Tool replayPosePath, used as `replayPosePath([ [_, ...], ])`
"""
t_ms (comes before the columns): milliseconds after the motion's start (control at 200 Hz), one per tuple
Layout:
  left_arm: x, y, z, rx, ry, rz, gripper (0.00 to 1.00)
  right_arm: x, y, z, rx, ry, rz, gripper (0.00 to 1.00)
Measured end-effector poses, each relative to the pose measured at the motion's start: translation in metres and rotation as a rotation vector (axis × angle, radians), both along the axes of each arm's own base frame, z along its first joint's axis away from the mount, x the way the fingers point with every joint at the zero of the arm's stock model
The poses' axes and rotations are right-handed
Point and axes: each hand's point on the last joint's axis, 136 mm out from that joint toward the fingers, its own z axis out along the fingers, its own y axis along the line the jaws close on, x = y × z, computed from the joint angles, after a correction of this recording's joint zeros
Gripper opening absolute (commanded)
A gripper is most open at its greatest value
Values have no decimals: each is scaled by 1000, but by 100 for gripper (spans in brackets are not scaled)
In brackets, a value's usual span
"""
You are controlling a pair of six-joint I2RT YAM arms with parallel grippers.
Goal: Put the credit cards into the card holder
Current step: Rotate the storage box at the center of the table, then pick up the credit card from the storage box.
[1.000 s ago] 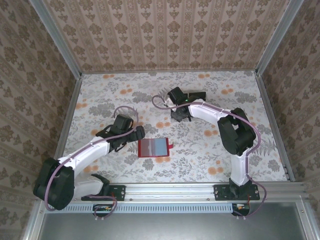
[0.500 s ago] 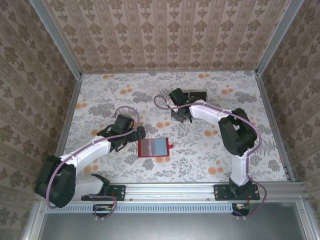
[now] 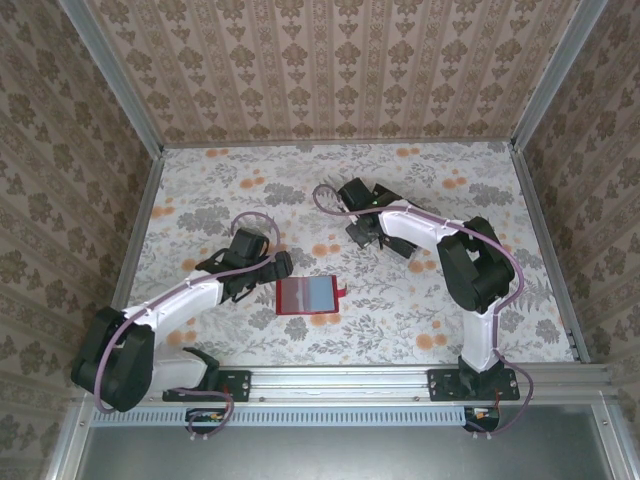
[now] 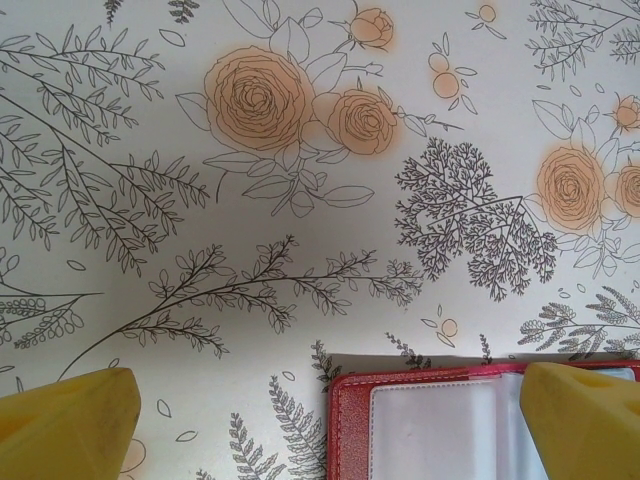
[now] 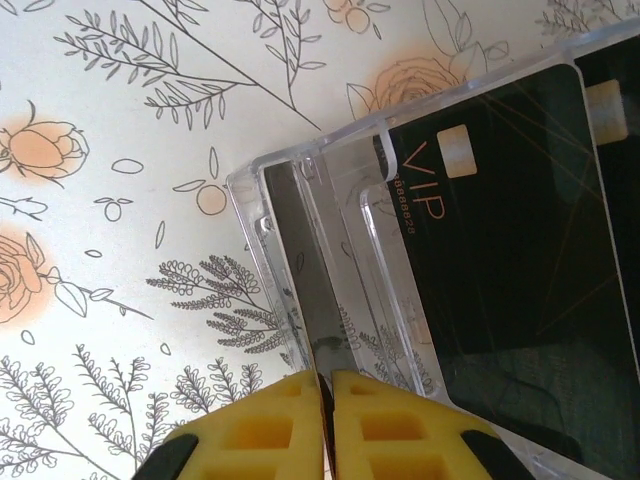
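The right hand [image 5: 327, 400] points down at the end of its bent, forward-reaching arm. Its yellow pads [image 5: 270, 425] are pressed together on the thin edge of a dark credit card [image 5: 288, 250] that stands in the nearest slot of the clear tray [image 5: 250, 185]. More black credit cards [image 5: 500, 250], one marked VIP, lie in the tray just beyond and to the right of the pads. The left hand [image 4: 328, 425] hovers low over the floral tabletop [image 4: 150, 150] with its fingers spread wide and holding nothing; a corner of the open red card holder [image 4: 430, 425] lies between its fingertips, well apart from the right hand.
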Motion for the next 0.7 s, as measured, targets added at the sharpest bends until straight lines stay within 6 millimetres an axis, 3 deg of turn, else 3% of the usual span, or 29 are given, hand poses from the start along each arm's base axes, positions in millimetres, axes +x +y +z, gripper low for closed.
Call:
replayPosePath([
  [375,0,-1,0,-4,2,-4,100,6,-5,17,-38,-19,-23,5],
  [470,0,-1,0,-7,0,-5,100,8,-6,21,-50,-24,-11,0],
  [700,0,-3,0,-11,4,-9,100,13,-2,31,-50,-43,9,0],
])
